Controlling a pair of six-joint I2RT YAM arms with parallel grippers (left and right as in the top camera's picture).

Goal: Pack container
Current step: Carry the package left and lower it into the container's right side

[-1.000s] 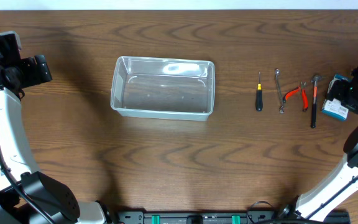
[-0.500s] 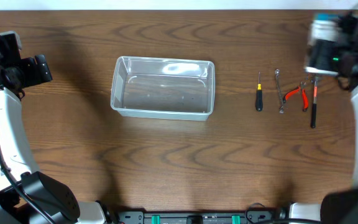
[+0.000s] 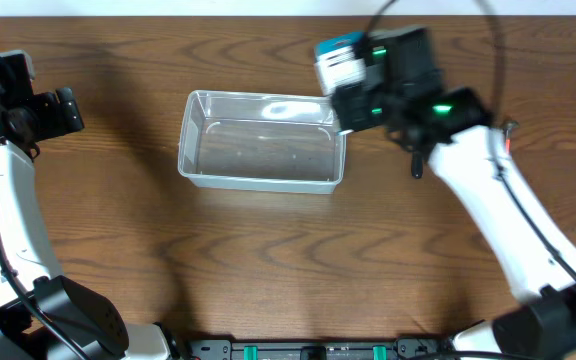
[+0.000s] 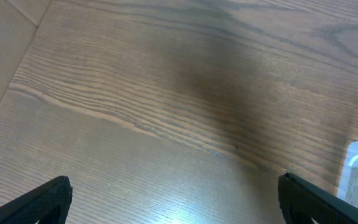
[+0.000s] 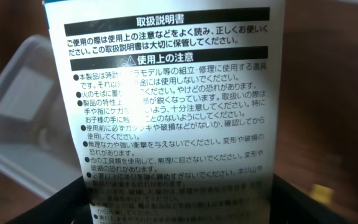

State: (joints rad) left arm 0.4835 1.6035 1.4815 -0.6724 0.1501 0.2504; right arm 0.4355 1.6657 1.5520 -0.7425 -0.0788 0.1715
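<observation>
Your container point(image 3: 263, 140), a clear plastic tub with rounded corners and a rim, sits upright on the wooden tabletop point(image 3: 268, 260), a little toward 11 o'clock from the tabletop's middle, its long sides running 9 to 3 o'clock. Your right arm point(image 3: 498, 210) reaches in from 5 o'clock across the tabletop; the right claw point(image 5: 180, 202) pinches a flat white-and-blue box point(image 3: 339, 60); from overhead the box shows at the tub's corner between 1 and 2 o'clock, and the black wrist overlaps that corner of the rim. In the right wrist view the box's white face fills most of the frame, printed with black Japanese text under two black header bars; the dark fingers point(image 5: 55, 205) stand on either side of its lower end, and the container's rim shows blurred behind it at 9 o'clock. A dark tool handle point(image 3: 417, 166) lies on the tabletop at the tub's 3 o'clock, partly hidden by the right arm; you cannot tell from here which tool it is. Your left claw point(image 3: 68, 108) hangs at the tabletop's 9 o'clock edge, well apart from the tub, its fingers spread wide and holding nothing; its wrist view shows bare wood grain, with a corner of the container just in frame at 4 o'clock.
</observation>
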